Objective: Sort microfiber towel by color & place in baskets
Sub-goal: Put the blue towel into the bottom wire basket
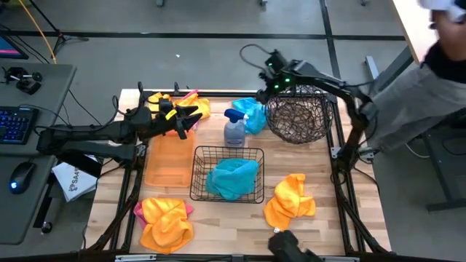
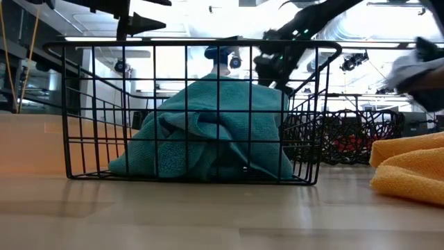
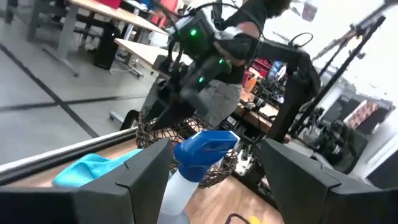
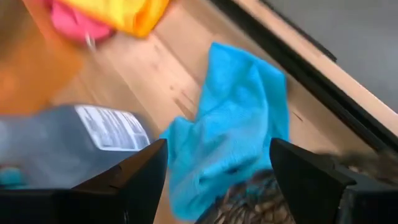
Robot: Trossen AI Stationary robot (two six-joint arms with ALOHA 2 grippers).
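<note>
My left gripper [image 1: 194, 121] hovers open over the far end of the flat orange tray [image 1: 166, 169], beside an orange and pink towel heap [image 1: 191, 106]. In its wrist view the open fingers frame the spray bottle's blue trigger [image 3: 205, 149] without touching it. My right gripper [image 1: 261, 94] is open above a turquoise towel [image 1: 251, 114] [image 4: 239, 127] that lies on the table against the round brown wire basket [image 1: 297, 114]. The black wire basket [image 1: 227, 173] holds a turquoise towel [image 2: 208, 128]. Two more orange towels [image 1: 291, 200] [image 1: 166, 223] lie near the table's near edge.
The grey spray bottle [image 1: 234, 132] [image 4: 81, 146] stands between the tray and the round basket, close to both grippers. A little pink cloth [image 1: 138, 212] peeks from under the near-left orange towel. A person's grey trouser leg is past the table's right edge. A desk with keyboard [image 1: 14, 124] is left.
</note>
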